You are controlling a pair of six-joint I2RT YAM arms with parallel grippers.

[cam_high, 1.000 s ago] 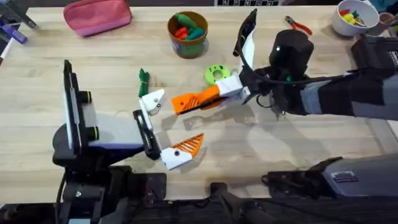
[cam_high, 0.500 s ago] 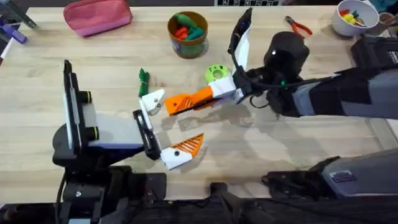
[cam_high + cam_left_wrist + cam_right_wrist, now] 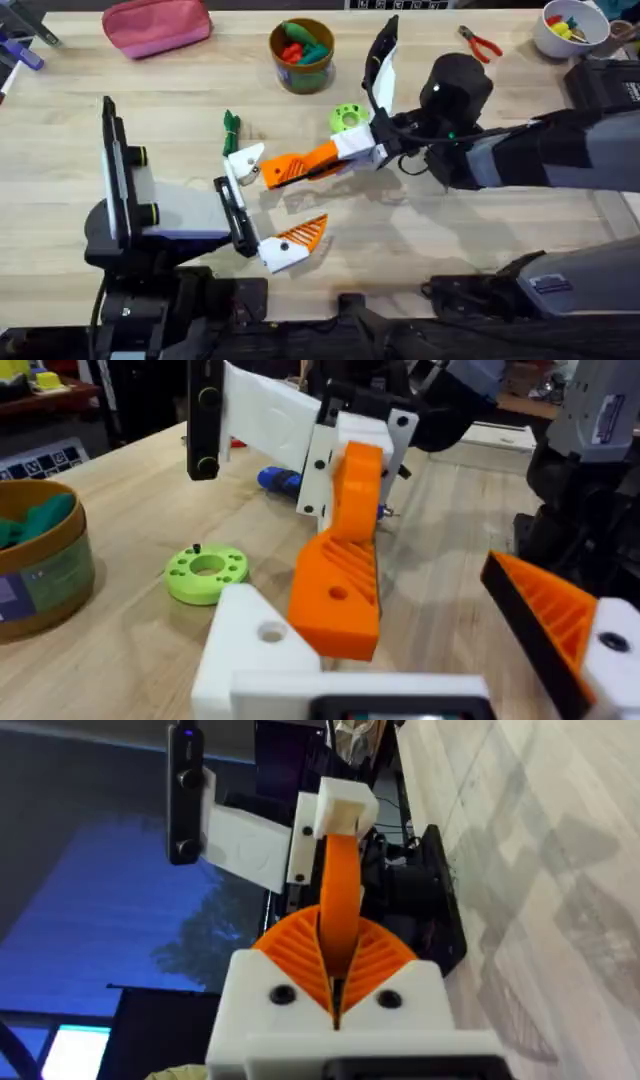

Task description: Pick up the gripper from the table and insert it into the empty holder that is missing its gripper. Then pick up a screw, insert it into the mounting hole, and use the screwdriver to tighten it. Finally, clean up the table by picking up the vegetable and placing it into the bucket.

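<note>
- The right gripper point(image 3: 345, 155) pinches the orange gripper point(image 3: 300, 165) and brings it to the holder point(image 3: 245, 160) near the middle of the worktop point(image 3: 480, 240).
- The left gripper point(image 3: 262, 205) stands spread; one finger lacks its tip.
- Next, I judge, the tip must line up and slide in.
- The worktop is pale wood; the bucket point(image 3: 302, 55) is at the far edge.

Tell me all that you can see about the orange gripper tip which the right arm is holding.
The gripper is a bright orange wedge, apparently plastic, with ribbed ridges on one face and a small round hole. The right gripper is shut on its narrow end, its orange pads pressing both sides. The tip is off the table, tilted, its wide end pointing at the holder, the white empty mount on the left arm. Whether they already touch, I cannot tell. The green disc lies beside it.
</note>
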